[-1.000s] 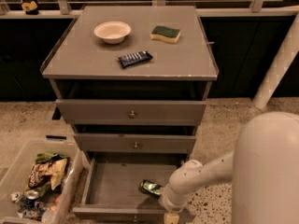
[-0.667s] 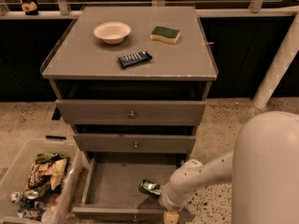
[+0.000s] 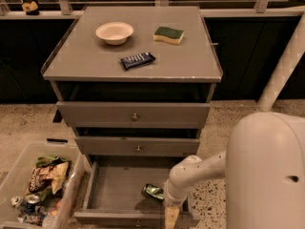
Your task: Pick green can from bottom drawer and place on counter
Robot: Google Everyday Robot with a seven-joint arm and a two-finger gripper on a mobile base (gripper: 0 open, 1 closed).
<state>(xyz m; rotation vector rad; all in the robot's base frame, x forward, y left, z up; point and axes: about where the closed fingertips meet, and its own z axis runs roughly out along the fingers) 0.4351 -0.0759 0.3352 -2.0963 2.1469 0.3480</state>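
The green can (image 3: 152, 191) lies on its side on the dark floor of the open bottom drawer (image 3: 114, 194), near its right side. My arm reaches in from the right, and my gripper (image 3: 170, 217) hangs low over the drawer's front right corner, just right of and in front of the can. Whether it touches the can is hidden by the wrist. The counter (image 3: 86, 56) is the grey cabinet top above the drawers.
On the counter stand a cream bowl (image 3: 114, 32), a green-and-yellow sponge (image 3: 168, 34) and a dark blue snack bar wrapper (image 3: 137, 60). Two upper drawers are shut. A clear bin (image 3: 14, 166) with snack bags and cans sits on the floor at the left. A white post (image 3: 283, 66) stands at the right.
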